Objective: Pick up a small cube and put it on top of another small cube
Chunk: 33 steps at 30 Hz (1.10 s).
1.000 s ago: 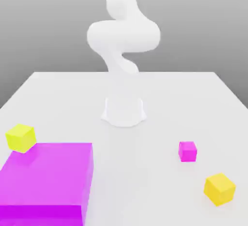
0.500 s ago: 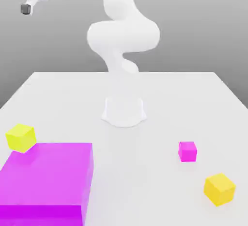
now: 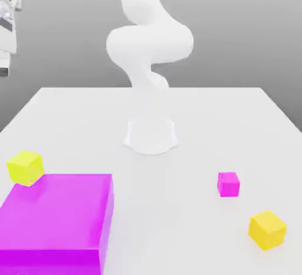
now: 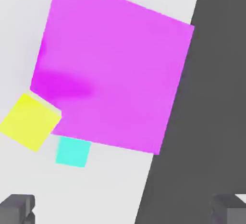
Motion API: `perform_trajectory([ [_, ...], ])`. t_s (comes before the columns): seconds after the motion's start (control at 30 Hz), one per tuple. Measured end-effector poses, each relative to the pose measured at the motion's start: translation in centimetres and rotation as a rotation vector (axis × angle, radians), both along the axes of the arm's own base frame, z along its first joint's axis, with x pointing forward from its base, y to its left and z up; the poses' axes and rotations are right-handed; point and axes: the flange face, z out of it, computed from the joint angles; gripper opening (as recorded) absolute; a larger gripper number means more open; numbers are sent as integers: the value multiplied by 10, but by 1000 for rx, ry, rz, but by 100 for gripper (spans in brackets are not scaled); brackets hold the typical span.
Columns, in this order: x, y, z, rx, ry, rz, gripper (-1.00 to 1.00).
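gripper (image 4: 122,208): fingers spread wide, holding nothing | yellow cube (image 4: 30,121): below gripper, on top of corner of big magenta block (image 4: 115,69) | cyan cube (image 4: 73,151): just beside that block | small magenta cube (image 3: 228,183), second yellow cube (image 3: 267,229): exterior view's right, well apart

I am looking at a white table (image 3: 236,114) lying flat under soft, even light (its far edge is running straight across the exterior view). Behind it a plain grey backdrop (image 3: 248,26) is fading lighter toward the top.
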Motion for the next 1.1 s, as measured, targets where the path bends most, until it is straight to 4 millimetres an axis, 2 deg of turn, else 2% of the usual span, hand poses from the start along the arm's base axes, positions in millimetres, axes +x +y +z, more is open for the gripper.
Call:
perform_trajectory([
  [0.23,-7,-11,-61,-48,115,329,0],
  [0.5,-18,-14,-132,-65,235,728,0],
  [0.7,-20,-15,-195,-64,252,793,0],
  [0.73,-20,-14,-204,-64,253,794,-100],
  [0.93,-21,-14,-209,-68,256,794,-100],
  [1.0,-20,-15,-198,-68,256,793,-100],
  [1.1,-20,-15,-169,-69,256,793,-100],
])
